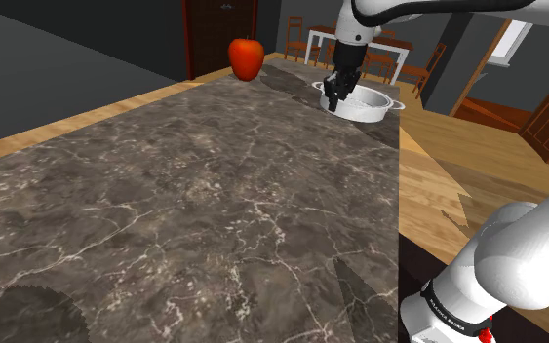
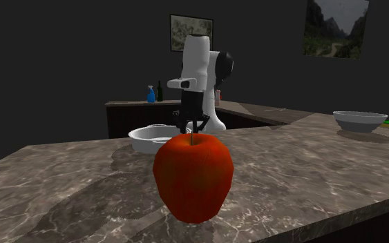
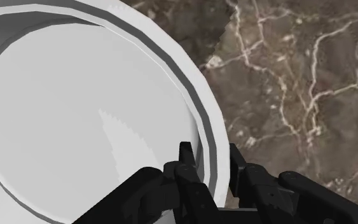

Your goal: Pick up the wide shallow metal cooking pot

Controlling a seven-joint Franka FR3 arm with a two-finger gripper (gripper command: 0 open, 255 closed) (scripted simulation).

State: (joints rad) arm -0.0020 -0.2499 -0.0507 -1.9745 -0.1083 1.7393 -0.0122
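Fingers (image 3: 187, 167) pinch pot (image 3: 75, 114) rim, one inside, one out.
White and shallow, the pot sits at the counter's (image 1: 214, 195) far end, near the edge; too wide to span, it is likely taken by its thin wall. The gripper (image 1: 338, 97), clamped there, points down from the arm (image 1: 379, 15) stretched far across the counter. An apple (image 1: 247, 57) stands nearby.

Your arm (image 1: 372, 15) stretches far out, its wrist bent down so the gripper (image 1: 337, 95) points almost straight below. The black fingers (image 3: 187, 158) are drawn close together, one on each side of the pot (image 3: 75, 114) rim and pressed against it.
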